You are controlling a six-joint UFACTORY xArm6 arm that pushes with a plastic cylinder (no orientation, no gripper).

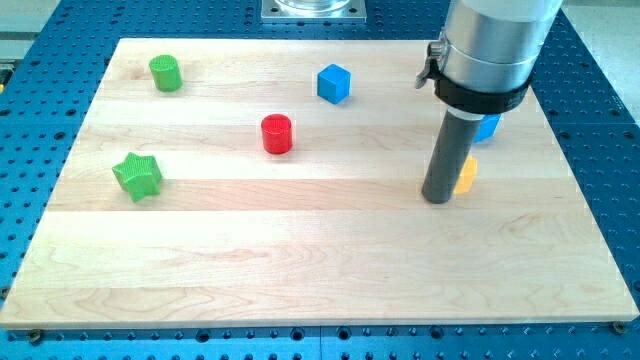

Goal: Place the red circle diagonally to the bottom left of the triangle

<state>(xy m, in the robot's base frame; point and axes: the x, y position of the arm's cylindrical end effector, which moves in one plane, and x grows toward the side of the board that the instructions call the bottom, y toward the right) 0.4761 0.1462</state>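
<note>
Camera view shows my tip (437, 199) resting on the wooden board (300, 270) in its right half, a little nearer the near edge than the far one. No pincer exists on this arm, only a straight dark rod, so nothing can be spread or pressed together and nothing is held. Touching or just beside the rod, on the view's right, is a small yellow block (466, 175); the rod hides part of it and I cannot tell its shape. Behind the arm, toward the far right corner, a blue block (489, 127) is mostly hidden, so I cannot say if this one is the triangle. Further to the view's left, near the far edge, stands a blue cube (334, 83). The red circle (277, 134) stands well apart from my tip, left of the board's middle and toward the far edge. A green cylinder (165, 73) is near the far left corner and a green star (137, 175) is by the left edge. I judge the task hardly begun: my tip must first travel to the red circle and then push it toward the triangle's lower left.
</note>
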